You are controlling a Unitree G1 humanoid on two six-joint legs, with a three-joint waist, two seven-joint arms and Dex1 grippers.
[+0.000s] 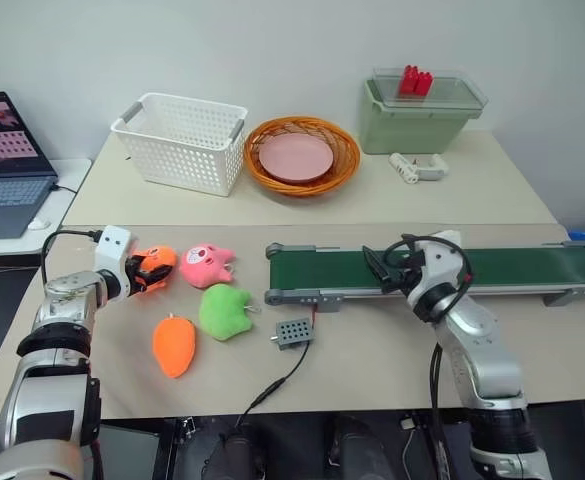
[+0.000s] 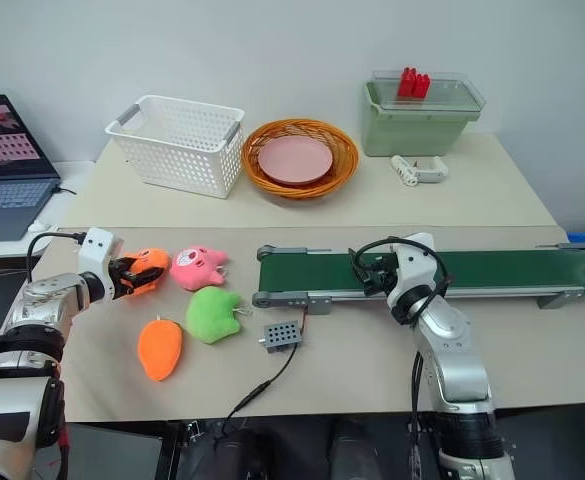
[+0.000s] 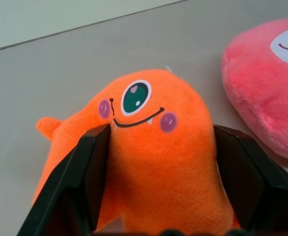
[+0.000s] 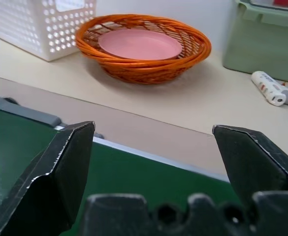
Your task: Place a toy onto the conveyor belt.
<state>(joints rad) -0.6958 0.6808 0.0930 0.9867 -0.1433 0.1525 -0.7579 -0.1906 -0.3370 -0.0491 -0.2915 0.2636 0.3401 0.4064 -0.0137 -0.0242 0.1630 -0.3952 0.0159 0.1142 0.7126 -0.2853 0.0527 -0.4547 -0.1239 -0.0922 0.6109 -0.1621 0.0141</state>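
Observation:
The toy [image 1: 157, 266], a round orange plush with one green eye and a smile, lies on the table at the left. My left gripper [image 1: 148, 272] is open and down around it. In the left wrist view the toy [image 3: 153, 147] sits between the two black fingers [image 3: 80, 177], which flank its sides. The conveyor belt [image 1: 532, 266], dark green in a grey frame, runs across the right half of the table. My right gripper [image 1: 376, 266] hovers open over the belt's left part, and the right wrist view shows nothing between its fingers [image 4: 67, 157], with the green belt [image 4: 134, 172] below.
Right of the toy lies a pink plush [image 1: 206, 265], with a green plush [image 1: 224, 311] and a carrot-shaped orange plush [image 1: 174, 345] nearer me. A grey box [image 1: 294, 332] with a cable sits before the belt. A white basket [image 1: 184, 140], a wicker basket [image 1: 347, 160] and a green bin [image 1: 420, 118] stand behind.

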